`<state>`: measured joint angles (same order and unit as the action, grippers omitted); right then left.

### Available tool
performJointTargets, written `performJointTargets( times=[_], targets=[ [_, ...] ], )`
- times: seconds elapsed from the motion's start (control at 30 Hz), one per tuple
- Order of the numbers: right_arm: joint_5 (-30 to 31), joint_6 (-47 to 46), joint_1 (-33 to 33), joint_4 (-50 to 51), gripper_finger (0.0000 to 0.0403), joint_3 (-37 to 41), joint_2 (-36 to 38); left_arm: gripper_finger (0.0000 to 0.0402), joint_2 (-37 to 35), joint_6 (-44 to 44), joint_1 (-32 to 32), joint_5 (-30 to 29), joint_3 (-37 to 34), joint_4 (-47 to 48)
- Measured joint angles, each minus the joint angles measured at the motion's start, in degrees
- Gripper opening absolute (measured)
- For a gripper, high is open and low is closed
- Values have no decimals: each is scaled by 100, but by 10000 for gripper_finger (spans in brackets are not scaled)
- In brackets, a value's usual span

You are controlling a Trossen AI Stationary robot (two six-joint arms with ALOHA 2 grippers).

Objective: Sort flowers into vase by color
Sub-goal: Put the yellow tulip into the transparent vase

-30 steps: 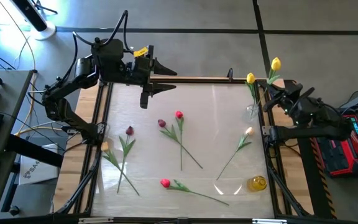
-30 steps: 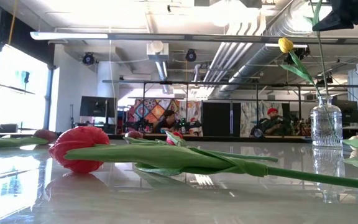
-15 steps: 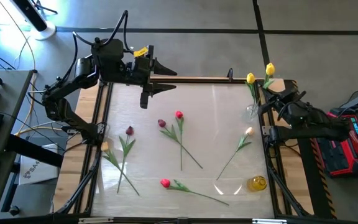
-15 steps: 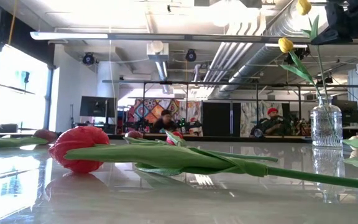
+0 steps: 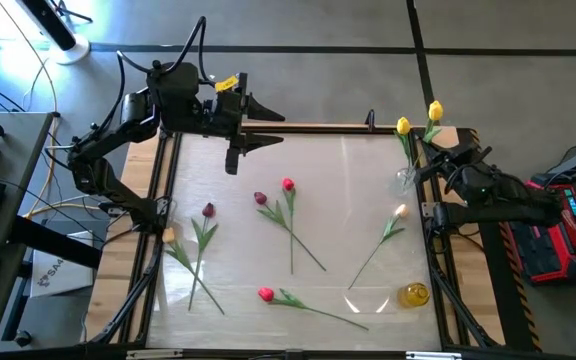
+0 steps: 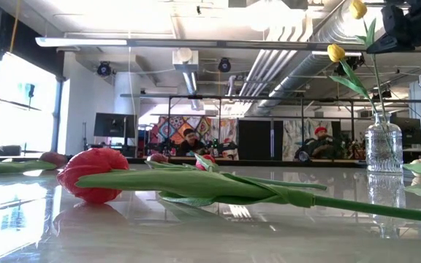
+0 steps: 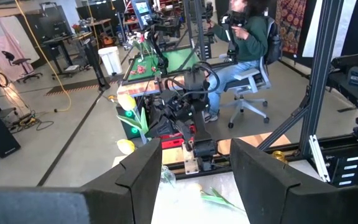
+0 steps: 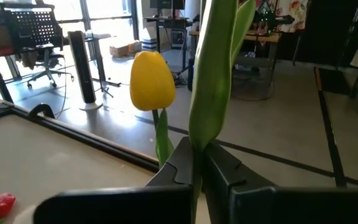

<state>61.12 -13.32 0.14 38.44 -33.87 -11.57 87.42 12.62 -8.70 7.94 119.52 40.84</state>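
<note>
My right gripper (image 5: 426, 162) stands at the table's far right, shut on a yellow tulip (image 5: 435, 110) whose head rises above it. Its stem (image 6: 376, 80) runs down into a clear glass vase (image 6: 383, 146). A second yellow tulip (image 6: 335, 52) stands in that vase. Two red tulips (image 5: 288, 185) (image 5: 265, 294), two maroon ones (image 5: 208, 210) (image 5: 260, 198) and a peach one (image 5: 400, 211) lie flat on the table. My left gripper (image 5: 260, 130) hangs open above the far left edge, nothing between its fingers (image 7: 135, 180). My right gripper pinches the yellow tulip's green stem and a leaf (image 8: 199, 146) between its two fingers, below the head. The fingers come level from the table's right side and lie across the stem. The tulip stands upright, with its lower end down in the glass vase's neck (image 6: 383, 126).
A small yellow jar (image 5: 414, 294) lies near the table's right near corner. A metal frame (image 5: 158, 200) borders the white table. In the room beyond, a person (image 7: 247, 31) sits on a chair. Free table surface lies at the far middle.
My right gripper has gone down a little with the yellow tulip. The tulip's head has sunk into the low view from above, and its stem has stayed upright over the glass vase. For the last half second it has kept still.
</note>
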Motion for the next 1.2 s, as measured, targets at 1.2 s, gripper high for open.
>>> performJointTargets(
  times=[1.2],
  targets=[
    [268,-1494,-205,-176,0,688,-119,177,0,0,0,-1,0,0]
  ],
)
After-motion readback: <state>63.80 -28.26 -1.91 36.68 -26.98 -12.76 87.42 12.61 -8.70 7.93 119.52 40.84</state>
